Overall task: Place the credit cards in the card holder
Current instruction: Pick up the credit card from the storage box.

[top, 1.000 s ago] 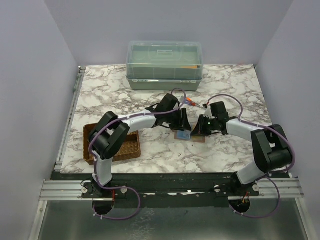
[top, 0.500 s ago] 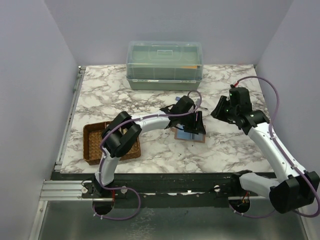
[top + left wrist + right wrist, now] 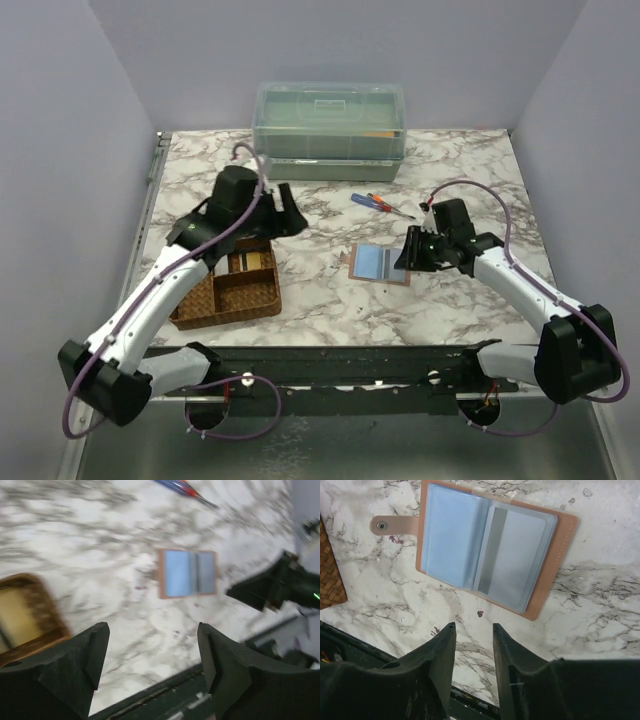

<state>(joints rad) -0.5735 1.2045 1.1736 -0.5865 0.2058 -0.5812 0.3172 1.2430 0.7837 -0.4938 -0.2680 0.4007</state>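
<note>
Right wrist view gives us the card holder [image 3: 565, 545] lying open and flat on the marble table [image 3: 600, 610]. A light blue card [image 3: 447, 535] sits in its left sleeve and a silver-grey card [image 3: 520, 560] with a dark stripe in its right one. Our right gripper [image 3: 473, 627] hovers just beside it, fingers a narrow gap apart, pinching nothing.

From above we see the woven tray [image 3: 228, 310] at the left. In its far compartments are a tan-gold card [image 3: 262, 260] and a darker piece [image 3: 240, 263] that we cannot identify. Our left gripper [image 3: 152, 630] hangs over the tray's far side, fingers spread wide, holding nothing. Two screwdrivers [image 3: 378, 203] lie beyond the holder. A lidded green box [image 3: 330, 130] stands at the far edge; we cannot make out its contents.
</note>
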